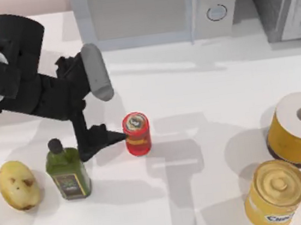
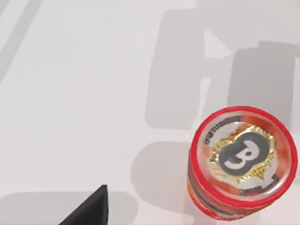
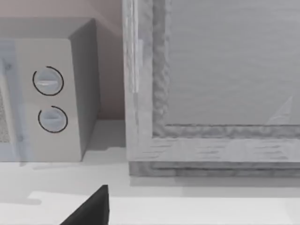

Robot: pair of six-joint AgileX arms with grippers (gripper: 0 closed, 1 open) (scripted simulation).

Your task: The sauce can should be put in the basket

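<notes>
Standing upright on the white table (image 1: 191,85): small red cylindrical sauce can (image 1: 137,134), lid printed "3". Hovering just beside it: left hand (image 1: 110,139), opening impossible to tell.

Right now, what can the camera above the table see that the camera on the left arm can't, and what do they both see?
Top view alone: the green bottle, the potato, two big yellow cans, the microwave, and the left end effector just beside the sauce can.

Left wrist view alone: the printed lid up close, a grey emblem with a gold burst.

Both: the upright red sauce can on the white table, and a dark fingertip.
</notes>
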